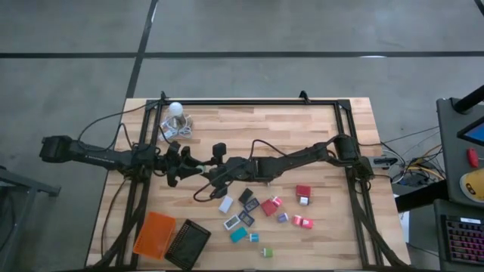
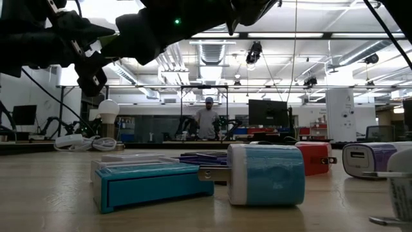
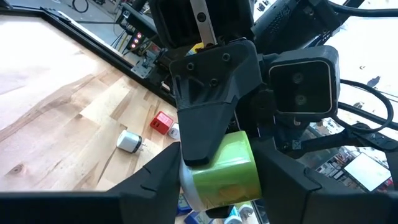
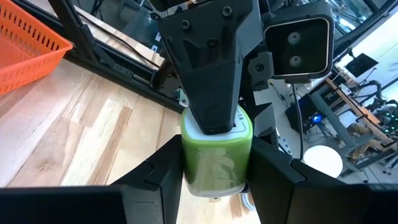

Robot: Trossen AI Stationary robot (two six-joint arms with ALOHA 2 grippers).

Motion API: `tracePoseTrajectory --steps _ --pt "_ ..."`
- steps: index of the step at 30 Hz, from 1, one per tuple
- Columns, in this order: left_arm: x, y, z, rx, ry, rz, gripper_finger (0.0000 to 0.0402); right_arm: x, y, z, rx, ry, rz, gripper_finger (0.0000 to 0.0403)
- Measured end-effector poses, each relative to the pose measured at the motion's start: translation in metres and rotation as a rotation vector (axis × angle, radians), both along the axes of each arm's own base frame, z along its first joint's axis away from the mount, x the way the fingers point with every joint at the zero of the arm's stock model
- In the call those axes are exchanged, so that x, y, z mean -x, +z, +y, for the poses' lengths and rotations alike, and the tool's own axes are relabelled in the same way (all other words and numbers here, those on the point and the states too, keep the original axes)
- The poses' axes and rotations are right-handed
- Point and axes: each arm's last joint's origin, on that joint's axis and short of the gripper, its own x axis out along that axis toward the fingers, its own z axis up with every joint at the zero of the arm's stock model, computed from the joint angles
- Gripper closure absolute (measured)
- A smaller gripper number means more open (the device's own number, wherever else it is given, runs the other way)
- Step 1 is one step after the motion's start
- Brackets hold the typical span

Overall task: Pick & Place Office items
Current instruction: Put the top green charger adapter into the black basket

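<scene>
Two grippers are meeting above the table's middle, both sets of jaws pressing the same green block [image 4: 216,158]: the right gripper [image 1: 206,175] is clamping it narrowly, the left gripper [image 1: 187,162] closing around it. The wrist views are showing this best; overhead, the remaining office items [image 1: 261,211] are lying near the orange tray [image 1: 153,233] and black tray [image 1: 187,244].
</scene>
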Motion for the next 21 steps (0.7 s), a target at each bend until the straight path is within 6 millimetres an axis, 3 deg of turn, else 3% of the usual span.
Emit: tracePoseTrajectory --steps 7,21 --pt "0.0 0.0001 -0.0001 -0.005 -0.001 -0.001 0.0228 0.0001 0.0003 0.0011 0.016 0.006 0.001 0.0254" --pt "0.0001 -0.0003 -0.0001 -0.011 -0.001 0.0 0.0227 0.0 0.0032 0.0023 -0.037 -0.004 -0.03 0.018"
